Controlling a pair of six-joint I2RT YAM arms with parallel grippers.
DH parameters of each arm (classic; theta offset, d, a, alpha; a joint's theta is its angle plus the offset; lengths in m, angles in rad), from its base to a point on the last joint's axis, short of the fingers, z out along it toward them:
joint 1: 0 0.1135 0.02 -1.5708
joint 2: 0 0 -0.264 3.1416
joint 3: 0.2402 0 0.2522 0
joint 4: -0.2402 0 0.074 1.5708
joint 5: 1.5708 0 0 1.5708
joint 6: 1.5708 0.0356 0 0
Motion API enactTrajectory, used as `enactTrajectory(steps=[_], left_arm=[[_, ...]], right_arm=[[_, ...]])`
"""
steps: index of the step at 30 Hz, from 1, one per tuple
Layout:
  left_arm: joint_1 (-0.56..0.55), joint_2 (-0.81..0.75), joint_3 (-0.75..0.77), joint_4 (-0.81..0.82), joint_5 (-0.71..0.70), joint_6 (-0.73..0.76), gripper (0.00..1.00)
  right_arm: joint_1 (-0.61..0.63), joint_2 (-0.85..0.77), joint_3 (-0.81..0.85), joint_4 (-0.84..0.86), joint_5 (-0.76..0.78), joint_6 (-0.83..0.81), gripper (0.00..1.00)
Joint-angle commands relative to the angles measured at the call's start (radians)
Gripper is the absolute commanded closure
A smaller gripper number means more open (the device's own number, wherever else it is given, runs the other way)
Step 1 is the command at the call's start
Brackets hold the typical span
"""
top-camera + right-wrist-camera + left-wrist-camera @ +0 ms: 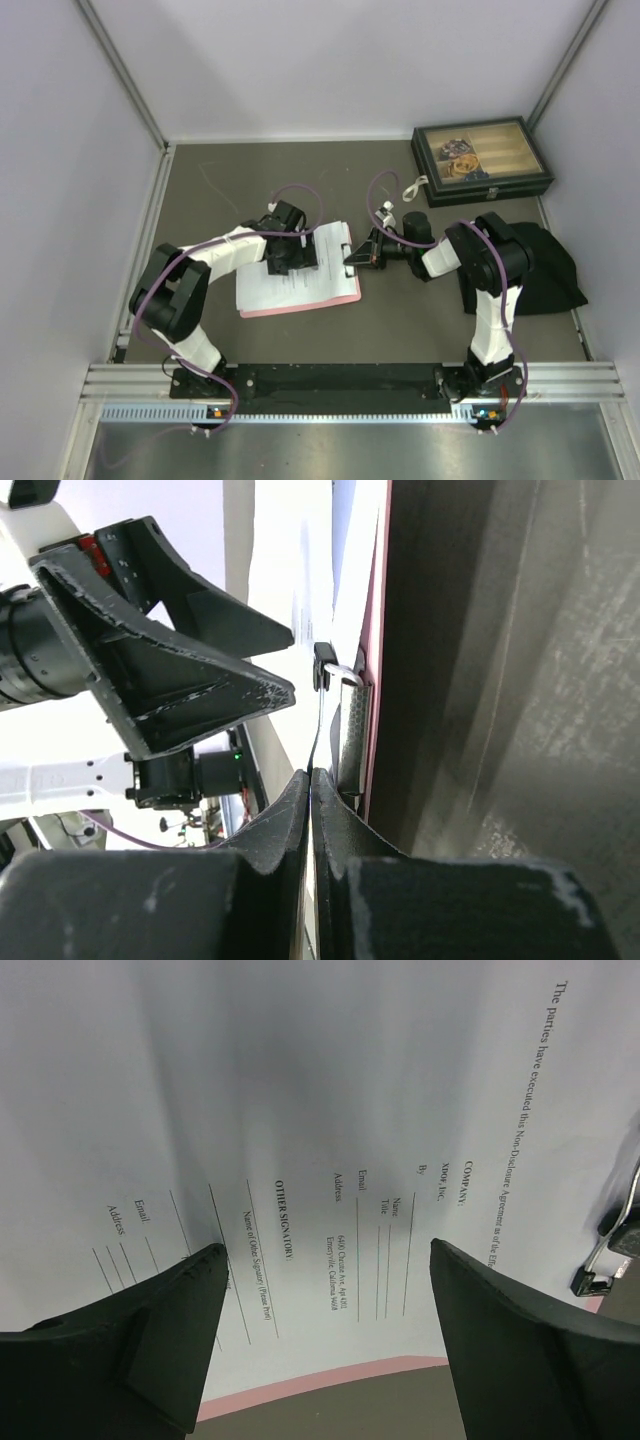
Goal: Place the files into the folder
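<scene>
The pink folder (300,309) lies flat at mid-table with white files (285,288) stacked on it. The top sheet (350,1110) has sparse print and signature lines; I cannot tell the densely printed sheet apart. My left gripper (290,256) is open and empty, its jaws hovering wide just over the sheet near the folder's pink edge (330,1380). My right gripper (353,259) is shut on the folder's metal clip (340,675) at the right short edge, pinching its thin lever. The clip also shows in the left wrist view (608,1252).
A dark box with a glass lid (481,160) stands at the back right. A black cloth (548,265) lies by the right arm. A small white tag (415,188) lies near the box. Walls close in the left, right and back.
</scene>
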Motion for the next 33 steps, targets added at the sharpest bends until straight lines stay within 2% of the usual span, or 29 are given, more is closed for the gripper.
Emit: enactTrajectory(steps=[1, 8, 10, 14, 15, 17, 23, 24, 27, 30, 33], left_arm=[[-0.04, 0.028, -0.023, 0.056, 0.159, -0.036, 0.14], [-0.04, -0.068, 0.067, -0.081, 0.092, 0.005, 0.07], [-0.04, -0.12, 0.085, -0.119, 0.078, 0.017, 0.02], [-0.037, -0.187, 0.144, -0.233, -0.028, 0.039, 0.02], [-0.032, -0.209, 0.15, -0.254, -0.118, 0.043, 0.02], [-0.021, -0.23, 0.145, -0.323, -0.19, 0.04, 0.02], [0.147, -0.341, 0.018, -0.394, -0.255, -0.012, 0.02], [0.211, -0.38, -0.005, -0.389, -0.252, -0.013, 0.02], [0.308, -0.439, -0.074, -0.366, -0.208, 0.001, 0.02], [0.325, -0.462, -0.112, -0.324, -0.218, 0.022, 0.02], [0.362, -0.416, -0.111, -0.313, -0.203, 0.025, 0.02]], right_arm=[[0.016, 0.024, 0.017, 0.091, -0.04, -0.008, 1.0], [-0.013, 0.03, -0.004, 0.106, -0.05, -0.011, 1.0], [-0.015, 0.03, -0.004, 0.084, -0.051, -0.023, 1.0], [-0.013, 0.036, 0.0, 0.076, -0.051, -0.033, 1.0], [-0.013, 0.038, 0.002, 0.077, -0.051, -0.033, 1.0], [-0.013, 0.038, 0.005, 0.076, -0.052, -0.033, 1.0], [-0.013, 0.035, 0.006, 0.079, -0.055, -0.03, 1.0], [-0.013, 0.035, 0.005, 0.077, -0.055, -0.03, 1.0], [-0.013, 0.035, 0.005, 0.08, -0.06, -0.03, 1.0], [-0.013, 0.033, 0.008, 0.08, -0.063, -0.027, 1.0], [-0.015, 0.03, 0.009, 0.082, -0.066, -0.024, 1.0]])
